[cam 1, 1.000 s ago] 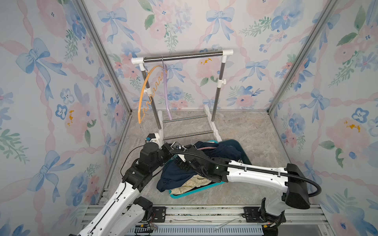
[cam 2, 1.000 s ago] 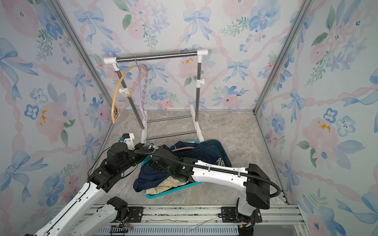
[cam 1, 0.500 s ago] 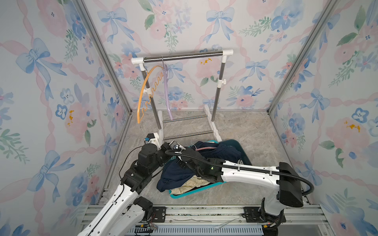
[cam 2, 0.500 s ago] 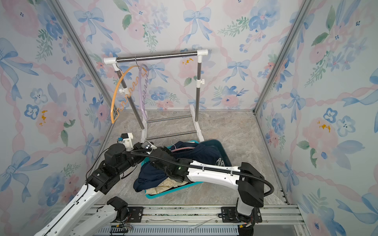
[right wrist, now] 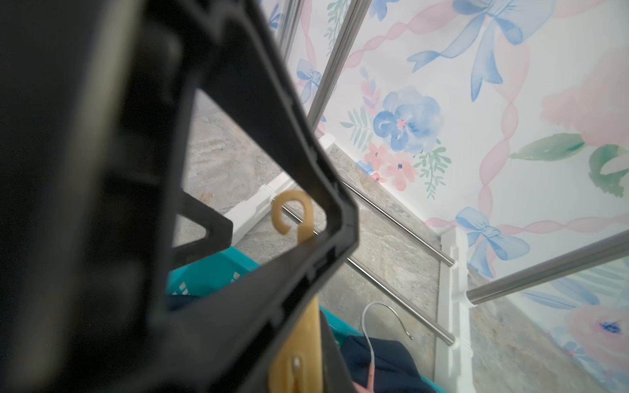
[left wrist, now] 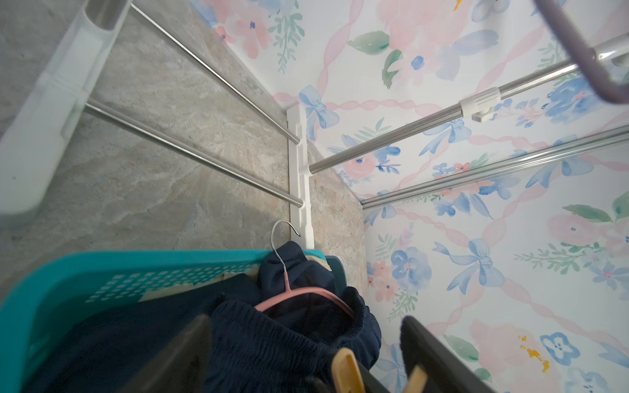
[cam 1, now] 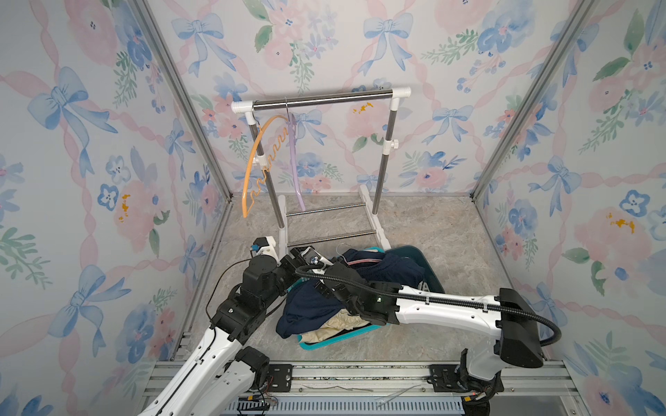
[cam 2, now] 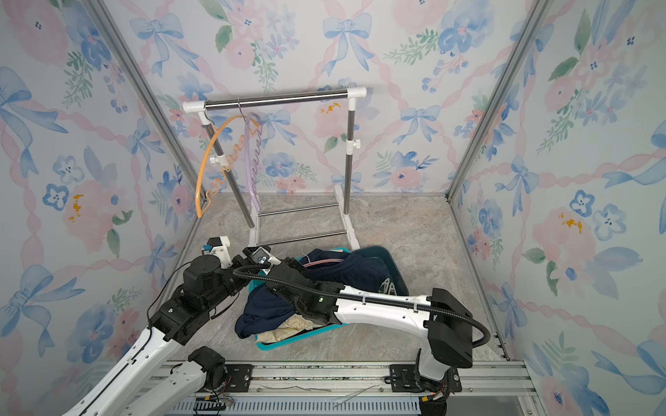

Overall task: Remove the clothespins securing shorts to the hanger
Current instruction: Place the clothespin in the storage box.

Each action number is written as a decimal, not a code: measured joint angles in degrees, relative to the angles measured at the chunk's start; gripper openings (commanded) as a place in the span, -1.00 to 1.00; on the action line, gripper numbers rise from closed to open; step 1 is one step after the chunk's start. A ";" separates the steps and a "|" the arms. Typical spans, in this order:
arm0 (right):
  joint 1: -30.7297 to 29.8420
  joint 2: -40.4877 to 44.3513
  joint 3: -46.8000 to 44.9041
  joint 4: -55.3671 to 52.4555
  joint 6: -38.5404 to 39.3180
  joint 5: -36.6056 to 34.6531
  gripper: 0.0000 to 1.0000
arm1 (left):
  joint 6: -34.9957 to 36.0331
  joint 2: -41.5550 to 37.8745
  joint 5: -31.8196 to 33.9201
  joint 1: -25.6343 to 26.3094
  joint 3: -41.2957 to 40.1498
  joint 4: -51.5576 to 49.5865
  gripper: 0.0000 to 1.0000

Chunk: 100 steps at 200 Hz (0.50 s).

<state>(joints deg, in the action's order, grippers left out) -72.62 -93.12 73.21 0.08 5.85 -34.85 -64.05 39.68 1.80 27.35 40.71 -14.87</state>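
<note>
One light orange plastic hanger [left wrist: 344, 371] sits clenched in my right gripper [right wrist: 297, 369], left gripper [left wrist: 305, 320] released; I should ease it clear of the navy shorts [left wrist: 272, 340].

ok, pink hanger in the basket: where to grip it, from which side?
Probably the neck of the pink hanger, just below its wire hook: it stands clear of the navy shorts, which swallow both shoulders. Come from above, jaws across the neck, since the basket rim blocks a low approach.

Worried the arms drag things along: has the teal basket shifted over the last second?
No. The teal basket lies with its far rim just in front of the rack foot, as before.
</note>
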 measured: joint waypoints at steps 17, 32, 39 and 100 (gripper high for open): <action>-0.31 1.92 -1.36 -0.92 -0.57 -0.46 -0.76 | 2.58 -1.31 2.78 -0.39 1.73 -0.04 0.96; -0.28 3.41 -3.06 -3.04 -1.51 -1.05 -0.77 | 4.81 -2.84 5.05 -0.79 3.69 0.52 0.96; -0.20 4.07 -3.96 -4.04 -2.19 -1.36 -0.77 | 5.90 -3.43 5.97 -0.92 4.46 0.85 0.96; 4.66 17.33 -11.23 -17.07 -14.19 -2.78 -0.75 | 17.90 -4.17 8.46 -1.14 7.85 2.34 0.97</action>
<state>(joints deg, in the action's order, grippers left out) -67.96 -75.79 61.98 -16.99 -8.34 -37.63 -46.15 35.51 10.26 26.22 48.56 -12.53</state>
